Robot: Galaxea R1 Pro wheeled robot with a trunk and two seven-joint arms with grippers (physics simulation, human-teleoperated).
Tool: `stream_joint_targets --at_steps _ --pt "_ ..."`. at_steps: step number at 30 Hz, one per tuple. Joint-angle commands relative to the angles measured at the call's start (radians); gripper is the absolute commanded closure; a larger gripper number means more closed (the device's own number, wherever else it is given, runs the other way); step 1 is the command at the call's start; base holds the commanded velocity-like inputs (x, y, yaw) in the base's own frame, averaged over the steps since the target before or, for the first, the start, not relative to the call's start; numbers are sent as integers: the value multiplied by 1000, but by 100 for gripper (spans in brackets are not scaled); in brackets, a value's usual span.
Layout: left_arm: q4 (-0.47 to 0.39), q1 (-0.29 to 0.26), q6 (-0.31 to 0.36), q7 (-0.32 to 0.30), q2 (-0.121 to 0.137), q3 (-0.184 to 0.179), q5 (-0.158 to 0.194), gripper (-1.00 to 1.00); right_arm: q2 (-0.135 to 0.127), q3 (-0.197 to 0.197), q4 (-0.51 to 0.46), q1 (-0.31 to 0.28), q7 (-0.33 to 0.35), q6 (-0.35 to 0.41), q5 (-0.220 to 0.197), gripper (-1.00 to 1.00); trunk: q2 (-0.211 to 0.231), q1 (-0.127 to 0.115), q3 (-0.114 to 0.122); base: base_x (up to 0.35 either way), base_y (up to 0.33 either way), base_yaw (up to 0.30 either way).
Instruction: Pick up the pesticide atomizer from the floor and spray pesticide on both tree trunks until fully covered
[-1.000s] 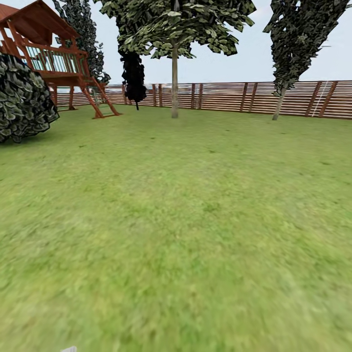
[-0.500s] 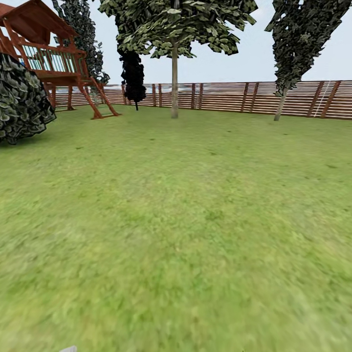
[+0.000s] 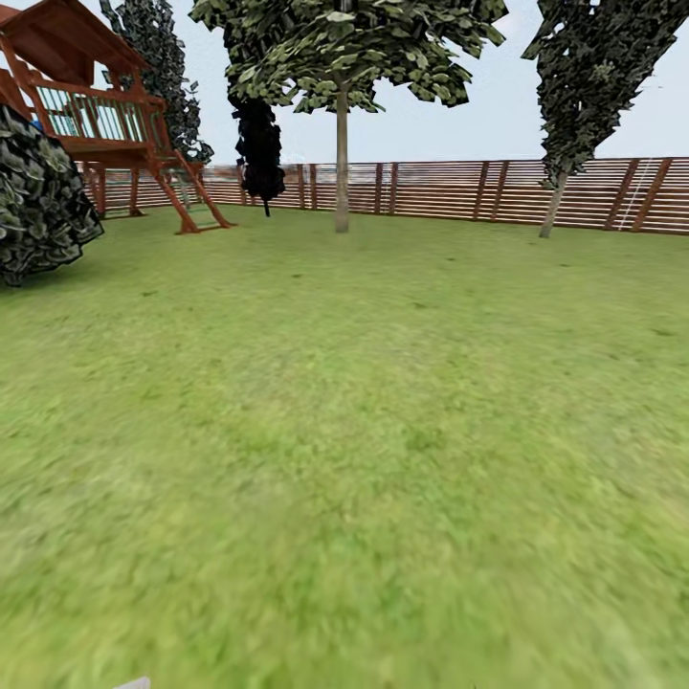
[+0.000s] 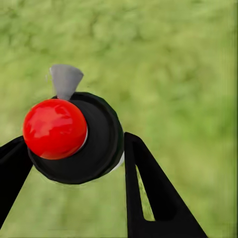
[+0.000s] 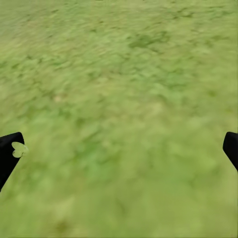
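Left wrist view: left gripper [image 4: 74,148] points down at the lawn [image 4: 173,64], its two black fingers [image 4: 148,188] clamped on either side of the atomizer [image 4: 79,139]. Atomizer seen end-on: round black body, red ball cap toward the camera, grey nozzle pointing away from the fingers. It hangs above the grass, not touching it.

Right wrist view: right gripper [image 5: 119,153] also faces down over grass. Only the two black fingertips [image 5: 9,153] show, at opposite edges of the picture, so it is spread wide with nothing between them.

Head view, near to far: a small grey sliver at the bottom edge, left of centre; cannot tell what it is. Beyond it, a broad stretch of blurry green lawn. At mid-distance on the left, a dark rounded bush [image 3: 38,201]. Behind it, a red-brown wooden play tower [image 3: 91,105] with a ladder. Far centre, a tree [image 3: 344,48] with a straight grey-tan trunk [image 3: 342,163], standing just in front of the slat fence [image 3: 459,191]. A dark columnar tree [image 3: 260,144] stands to its left, and a leaning thin-trunked dark tree [image 3: 584,86] to the right, by the fence.
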Motion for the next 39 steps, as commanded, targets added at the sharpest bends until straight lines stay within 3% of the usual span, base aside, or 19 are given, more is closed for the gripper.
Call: stream_joint_targets --at_steps 1,39 --pt "0 0 0 0 0 0 0 100 0 0 0 0 0 0 0 -100 0 0 0 338 0 0" --pt "0 0 0 0 0 0 0 100 0 0 0 0 0 0 0 -100 0 0 0 338 0 0"
